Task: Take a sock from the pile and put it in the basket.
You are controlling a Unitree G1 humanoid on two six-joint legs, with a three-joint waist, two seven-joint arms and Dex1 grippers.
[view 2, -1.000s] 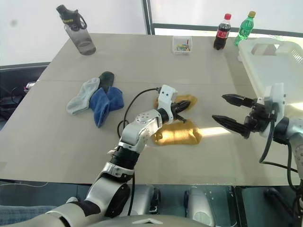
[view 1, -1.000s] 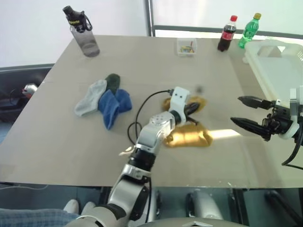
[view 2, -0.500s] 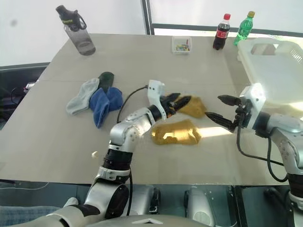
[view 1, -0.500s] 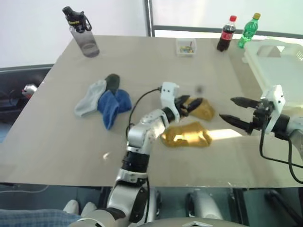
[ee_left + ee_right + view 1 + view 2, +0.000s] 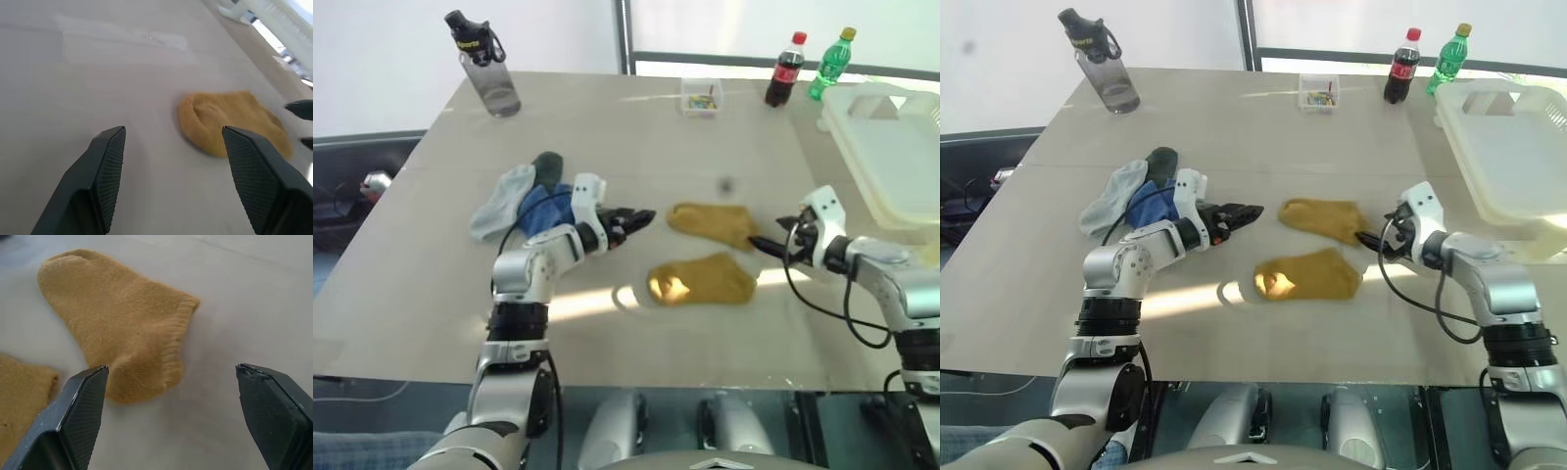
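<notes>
Reaching toward the far yellow sock, the right gripper has its fingers spread wide and empty, their tips just beside the sock's cuff end, with nothing clamped. This sock lies flat on the table, between the two grippers. The left gripper hovers on the sock's other side, a little apart from it, fingers also spread and holding nothing; its wrist view looks across bare table at the sock's toe end. A second yellow sock lies nearer the table's front edge, close to the first but not touching it. Behind the left arm, the pile of grey, blue and dark green socks sits undisturbed. The basket stands at the table's right edge, well apart from the yellow socks, and no sock is visible in the part of it that shows. In my judgement the task is at its early middle: a sock is out of the pile and lined up for a grasp, but the closing, lifting, carrying and dropping are all left.
</notes>
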